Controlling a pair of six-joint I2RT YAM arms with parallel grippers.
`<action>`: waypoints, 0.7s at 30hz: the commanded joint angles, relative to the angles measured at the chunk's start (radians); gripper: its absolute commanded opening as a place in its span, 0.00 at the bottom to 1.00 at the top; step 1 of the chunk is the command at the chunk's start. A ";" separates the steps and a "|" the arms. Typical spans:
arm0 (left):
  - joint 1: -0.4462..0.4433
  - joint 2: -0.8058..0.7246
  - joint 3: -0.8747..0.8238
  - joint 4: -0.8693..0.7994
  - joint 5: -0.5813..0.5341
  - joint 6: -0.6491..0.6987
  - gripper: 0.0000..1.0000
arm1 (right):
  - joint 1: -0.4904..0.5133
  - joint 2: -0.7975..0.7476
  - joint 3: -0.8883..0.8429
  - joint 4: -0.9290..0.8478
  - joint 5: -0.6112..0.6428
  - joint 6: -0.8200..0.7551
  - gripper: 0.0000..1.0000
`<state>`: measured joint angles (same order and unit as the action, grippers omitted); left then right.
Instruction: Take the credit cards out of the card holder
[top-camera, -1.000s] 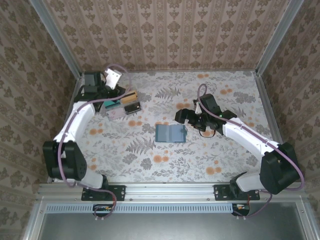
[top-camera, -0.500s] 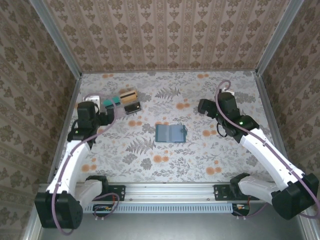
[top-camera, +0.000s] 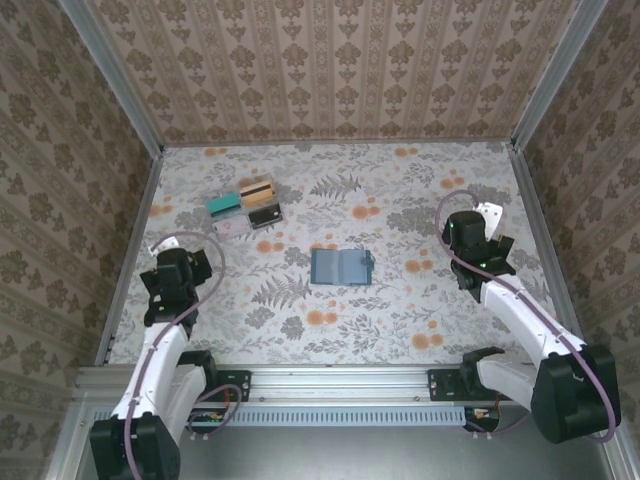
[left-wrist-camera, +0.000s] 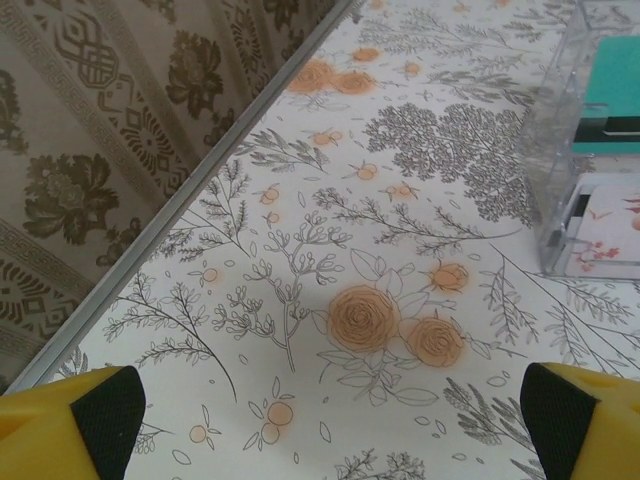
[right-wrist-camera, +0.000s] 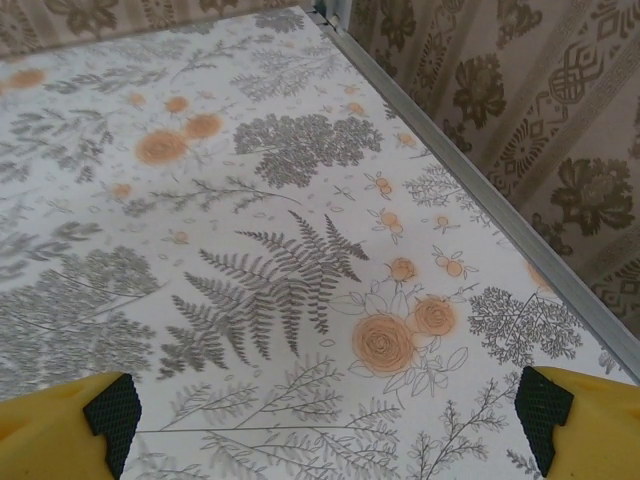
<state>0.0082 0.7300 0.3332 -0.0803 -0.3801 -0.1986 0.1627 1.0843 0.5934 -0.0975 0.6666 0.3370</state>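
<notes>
Floral-print tabletop, patterned walls all round. card holder lying open and flat mid-table, well apart from both arms. credit cards bunched far-left, away from holder: teal, tan-orange w/ dark stripe, grey. left gripper spread wide, empty, over cloth near left wall. right gripper same deal, spread wide, empty, near right wall.

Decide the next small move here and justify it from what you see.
Probably none, just park: the card holder lies open centrally, the credit cards lie apart from it at far left, and left gripper and right gripper are open, empty.
</notes>
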 joint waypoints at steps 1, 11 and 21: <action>0.010 -0.036 -0.052 0.161 -0.028 0.003 1.00 | -0.011 0.021 -0.073 0.254 0.010 -0.070 0.99; 0.012 0.129 -0.157 0.524 0.131 0.137 1.00 | -0.039 0.189 -0.203 0.684 -0.184 -0.220 1.00; 0.008 0.440 -0.078 0.796 0.337 0.224 1.00 | -0.064 0.255 -0.204 0.817 -0.336 -0.281 1.00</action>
<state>0.0093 1.1255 0.2150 0.5640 -0.1383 -0.0235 0.1059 1.3285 0.3878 0.6331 0.4019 0.0963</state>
